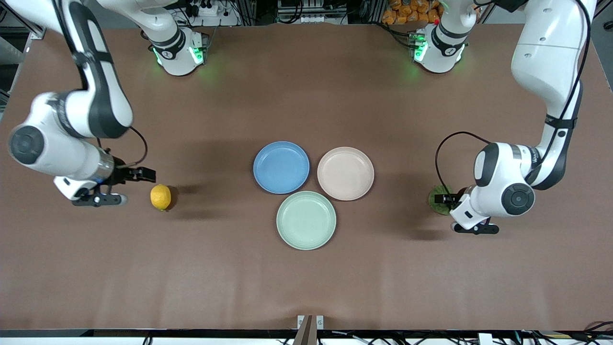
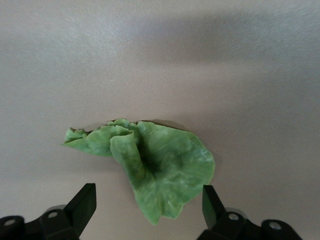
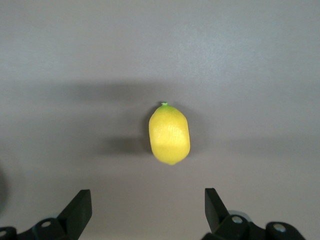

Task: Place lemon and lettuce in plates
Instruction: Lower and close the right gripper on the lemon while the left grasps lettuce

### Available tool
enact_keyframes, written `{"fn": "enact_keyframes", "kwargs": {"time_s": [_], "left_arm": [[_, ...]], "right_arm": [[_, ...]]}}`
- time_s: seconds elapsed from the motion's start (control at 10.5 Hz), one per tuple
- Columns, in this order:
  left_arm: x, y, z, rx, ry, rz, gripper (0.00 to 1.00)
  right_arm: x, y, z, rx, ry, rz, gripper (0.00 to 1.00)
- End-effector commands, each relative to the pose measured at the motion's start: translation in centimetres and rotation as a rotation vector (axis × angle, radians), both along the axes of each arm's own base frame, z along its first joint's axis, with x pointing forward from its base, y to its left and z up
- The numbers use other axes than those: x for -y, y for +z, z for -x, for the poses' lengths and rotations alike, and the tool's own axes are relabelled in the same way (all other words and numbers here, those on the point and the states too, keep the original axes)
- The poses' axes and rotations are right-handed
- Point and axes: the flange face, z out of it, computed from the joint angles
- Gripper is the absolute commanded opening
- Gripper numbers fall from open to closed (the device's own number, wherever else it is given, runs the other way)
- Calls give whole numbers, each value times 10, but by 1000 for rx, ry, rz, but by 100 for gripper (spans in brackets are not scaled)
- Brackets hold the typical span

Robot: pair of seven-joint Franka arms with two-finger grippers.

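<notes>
The yellow lemon [image 1: 161, 197] lies on the brown table toward the right arm's end. My right gripper [image 1: 139, 187] hangs open beside it; in the right wrist view the lemon [image 3: 169, 134] sits ahead of the open gripper [image 3: 147, 210], with nothing between the fingers. The green wrinkly lettuce [image 1: 437, 200] lies toward the left arm's end, partly hidden by the left hand. My left gripper [image 1: 457, 213] is low over it, open. In the left wrist view the lettuce [image 2: 155, 165] reaches with its lower edge in between the open gripper [image 2: 148, 210], touching neither finger. The blue plate [image 1: 281, 167] and the beige-pink plate [image 1: 345, 173] stand empty mid-table.
A pale mint-green plate [image 1: 306, 220], also empty, sits nearer the front camera, touching the gap between the other two. Both arm bases stand along the table's back edge. Bare brown table surrounds the plates and both items.
</notes>
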Motion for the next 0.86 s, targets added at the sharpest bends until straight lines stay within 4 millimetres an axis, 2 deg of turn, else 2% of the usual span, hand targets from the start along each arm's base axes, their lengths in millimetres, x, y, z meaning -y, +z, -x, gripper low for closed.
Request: {"fn": "enact_keyframes", "kwargs": {"time_s": [0.0, 0.29, 0.38, 0.57, 0.77], "left_arm": [[2, -13, -3, 3, 35, -28, 81], [3, -18, -2, -5, 40, -27, 54], [-3, -18, -2, -5, 49, -27, 44], [-5, -14, -4, 4, 53, -25, 2], [-4, -6, -8, 18, 65, -21, 0]], "right_arm": [[0, -36, -3, 23, 18, -4, 100], [2, -78, -1, 67, 75, 8, 100], [3, -91, 1, 72, 77, 11, 100], [4, -109, 3, 90, 76, 19, 100], [5, -129, 8, 94, 77, 26, 100]]}}
